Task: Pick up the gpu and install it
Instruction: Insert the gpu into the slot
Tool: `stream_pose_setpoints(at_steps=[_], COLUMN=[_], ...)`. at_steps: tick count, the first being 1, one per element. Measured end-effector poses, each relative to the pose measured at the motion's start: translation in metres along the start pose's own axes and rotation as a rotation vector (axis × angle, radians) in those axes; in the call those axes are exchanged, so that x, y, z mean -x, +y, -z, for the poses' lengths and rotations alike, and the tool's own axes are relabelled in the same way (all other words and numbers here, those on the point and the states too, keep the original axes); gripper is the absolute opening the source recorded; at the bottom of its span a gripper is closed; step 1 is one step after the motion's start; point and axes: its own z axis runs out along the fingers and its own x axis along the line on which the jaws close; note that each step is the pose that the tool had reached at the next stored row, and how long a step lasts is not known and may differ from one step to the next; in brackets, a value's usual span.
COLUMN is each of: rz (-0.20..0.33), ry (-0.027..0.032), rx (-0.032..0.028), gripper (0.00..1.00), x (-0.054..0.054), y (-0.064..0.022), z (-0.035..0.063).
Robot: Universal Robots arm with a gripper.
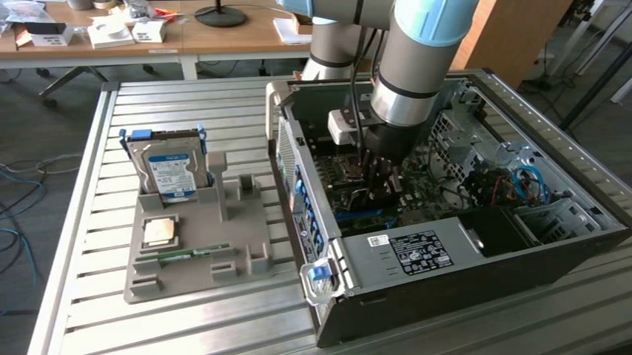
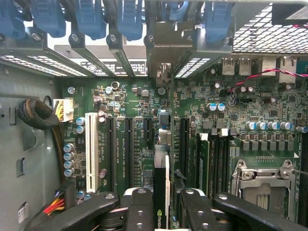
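The tool (image 2: 162, 211) pinches the gpu (image 2: 159, 180) edge-on, low inside the computer case (image 1: 553, 244) above the motherboard (image 2: 130, 96). The card may sit slightly off its slot. Pressed down misaligned, the card's edge could jam or slip in the grip.

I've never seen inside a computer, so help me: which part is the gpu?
Look in the open black computer case, where the tool reaches down over the green motherboard. Between the tool's fingers stands the gpu: a thin black card seen edge-on, unlike the empty slots flanking it.
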Motion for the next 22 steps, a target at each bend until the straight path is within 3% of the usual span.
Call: stream_pose_setpoints(at_steps=[15, 22], rz=[0.000, 0.000], ry=[-0.0008, -0.0001], rx=[0.0000, 0.0000], gripper=[0.26, 0.51], x=[0.0001, 0.0000], y=[0.0000, 0.0000], z=[-0.0002, 0.0000])
